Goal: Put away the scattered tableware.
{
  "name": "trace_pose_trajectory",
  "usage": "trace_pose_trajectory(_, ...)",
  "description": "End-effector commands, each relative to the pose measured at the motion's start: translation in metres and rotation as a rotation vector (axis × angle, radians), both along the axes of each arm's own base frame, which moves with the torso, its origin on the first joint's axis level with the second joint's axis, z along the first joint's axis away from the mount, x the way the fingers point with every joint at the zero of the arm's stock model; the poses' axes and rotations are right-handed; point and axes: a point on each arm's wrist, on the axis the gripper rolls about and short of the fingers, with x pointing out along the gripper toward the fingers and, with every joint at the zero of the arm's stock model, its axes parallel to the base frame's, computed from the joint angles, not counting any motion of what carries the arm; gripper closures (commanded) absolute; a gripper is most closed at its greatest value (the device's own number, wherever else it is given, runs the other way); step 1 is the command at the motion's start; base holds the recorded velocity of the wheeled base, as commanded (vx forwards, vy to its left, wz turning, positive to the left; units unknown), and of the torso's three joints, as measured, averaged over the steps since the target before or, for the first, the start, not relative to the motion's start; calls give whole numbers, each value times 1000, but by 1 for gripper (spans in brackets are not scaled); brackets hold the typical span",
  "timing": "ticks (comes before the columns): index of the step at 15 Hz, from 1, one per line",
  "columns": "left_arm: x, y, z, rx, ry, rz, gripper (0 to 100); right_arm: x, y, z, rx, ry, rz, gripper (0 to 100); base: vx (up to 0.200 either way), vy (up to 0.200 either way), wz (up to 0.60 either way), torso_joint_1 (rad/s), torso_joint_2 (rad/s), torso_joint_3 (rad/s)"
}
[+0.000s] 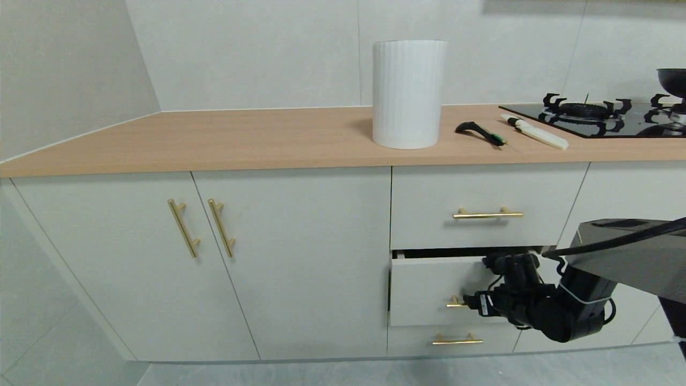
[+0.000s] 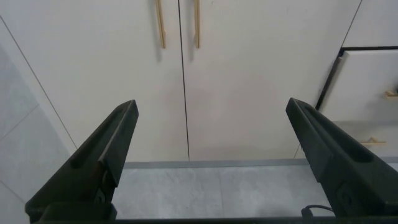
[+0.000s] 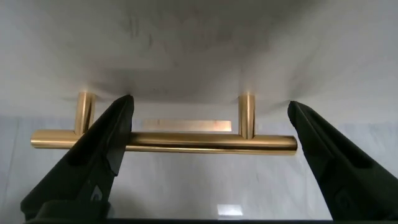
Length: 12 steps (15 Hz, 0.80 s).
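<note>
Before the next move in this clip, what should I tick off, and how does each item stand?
1. Right pincer lined up with the handle: ok, the bar is directly ahead.
2. Grip on that handle: not ok, jaws open.
3. Middle drawer pulled out far enough: not ok, only slightly out.
4. Room inside the drawer: cannot tell.
5. Left pincer free: ok, open and empty, facing the cabinet doors.
6. Tableware stowed: not ok, black-handled tool and white knife lie on the countertop.
</note>
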Motion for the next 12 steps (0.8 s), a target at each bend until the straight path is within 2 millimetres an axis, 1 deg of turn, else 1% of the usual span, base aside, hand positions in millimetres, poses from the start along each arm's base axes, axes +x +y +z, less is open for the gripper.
trace_pose_trajectory(1, 0, 0, 0, -1, 0, 1, 0, -25, 9, 58, 37, -1, 78, 0, 0, 0, 0, 0, 0, 0)
trace_pose_trajectory(2, 0, 0, 0, -1, 0, 1, 0, -30, 12, 70, 42, 1, 95, 0, 0, 0, 0, 0, 0, 0)
trace_pose_trajectory(3, 0, 0, 0, -1, 0, 1, 0, -45, 17, 101, 42, 0, 121, 0, 0, 0, 0, 0, 0, 0)
trace_pose_trajectory(4, 0, 0, 0, -1, 0, 1, 0, -56, 18, 123, 45, -9, 136, 0, 0, 0, 0, 0, 0, 0)
trace_pose_trajectory(5, 0, 0, 0, -1, 0, 1, 0, -60, 19, 133, 48, -14, 141, 0, 0, 0, 0, 0, 0, 0)
trace_pose_trajectory(6, 0, 0, 0, -1, 0, 1, 0, -72, 20, 158, 62, -57, 155, 0, 0, 0, 0, 0, 0, 0)
trace_pose_trajectory(7, 0, 0, 0, -1, 0, 1, 0, -75, 22, 166, 68, -80, 164, 0, 0, 0, 0, 0, 0, 0)
trace_pose_trajectory(9, 0, 0, 0, -1, 0, 1, 0, -75, 25, 168, 72, -102, 164, 0, 0, 0, 0, 0, 0, 0)
trace_pose_trajectory(11, 0, 0, 0, -1, 0, 1, 0, -64, 29, 156, 80, -125, 149, 0, 0, 0, 0, 0, 0, 0)
trace_pose_trajectory(12, 0, 0, 0, -1, 0, 1, 0, -55, 31, 144, 55, -142, 117, 0, 0, 0, 0, 0, 0, 0)
